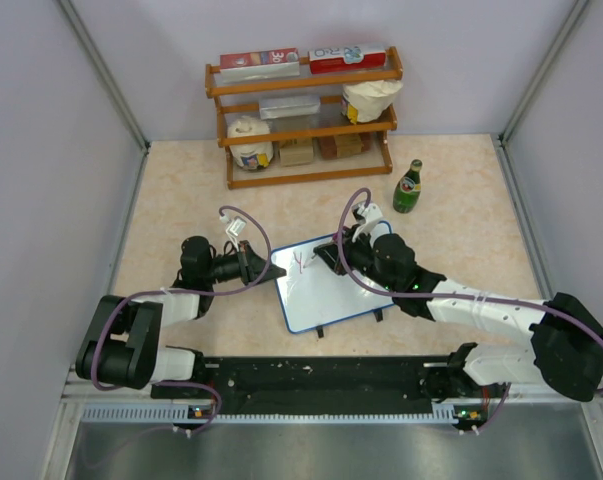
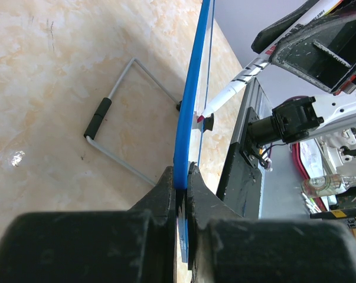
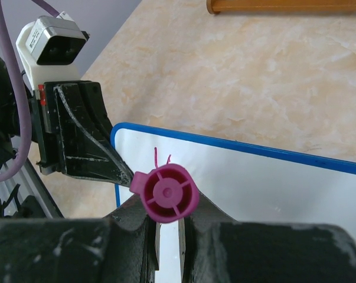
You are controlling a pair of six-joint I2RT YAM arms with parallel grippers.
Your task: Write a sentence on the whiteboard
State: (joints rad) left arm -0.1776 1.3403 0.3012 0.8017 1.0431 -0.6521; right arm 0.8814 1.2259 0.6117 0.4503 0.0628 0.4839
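The whiteboard point(image 1: 326, 295), white with a thin blue frame, lies at the table's middle, and a few pink strokes point(image 1: 303, 263) mark its upper left corner. My left gripper point(image 1: 272, 270) is shut on the board's left frame edge point(image 2: 192, 88), its jaws pinching the blue rim point(image 2: 182, 177). My right gripper point(image 1: 337, 256) hovers over the board's top part, shut on a magenta marker point(image 3: 169, 193) whose cap end faces the wrist camera. The marker's tip is hidden below it, near the pink strokes point(image 3: 160, 158) on the whiteboard point(image 3: 266, 188). The left gripper point(image 3: 126, 175) shows beside that corner.
A wooden rack point(image 1: 306, 115) with boxes and jars stands at the back. A green bottle point(image 1: 409, 187) stands right of it. A wire stand point(image 2: 116, 138) with a black sleeve lies on the table under the board. A black rail point(image 1: 321, 375) runs along the near edge.
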